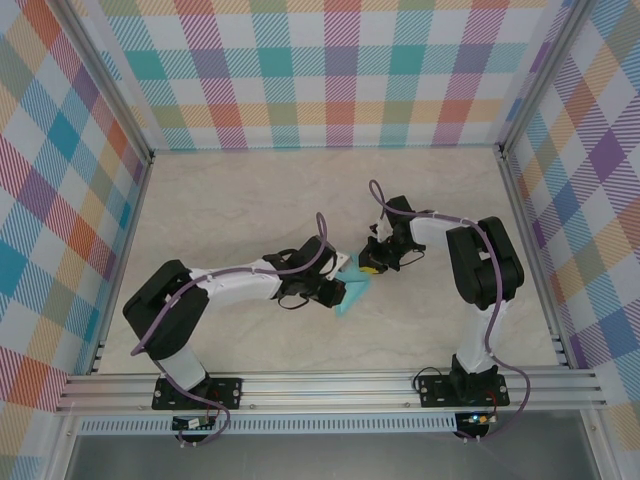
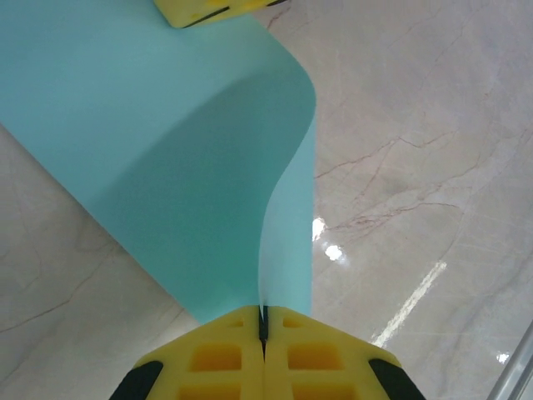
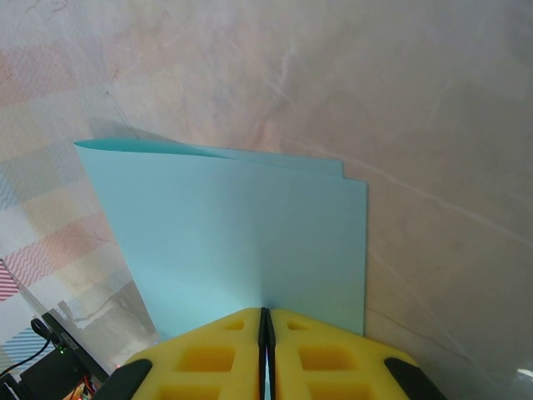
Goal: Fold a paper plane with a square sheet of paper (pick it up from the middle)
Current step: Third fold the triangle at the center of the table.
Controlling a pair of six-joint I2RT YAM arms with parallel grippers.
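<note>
Cyan paper plane (image 2: 166, 150), kinda curled, is pinched over the marble-look counter (image 1: 250, 200): left pincer (image 2: 263, 327) clamped on one edge, right pincer (image 3: 266, 321) clamped on another.

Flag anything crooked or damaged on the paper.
The paper is folded unevenly: in the right wrist view its back layer peeks past the front one along the top edge. Between the left claw and right claw it bows instead of lying flat. No tears visible.

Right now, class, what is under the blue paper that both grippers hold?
The pale marble table lies under the paper, bare around its edges. The patch straight beneath the sheet is covered, so anything there cannot be seen.
</note>
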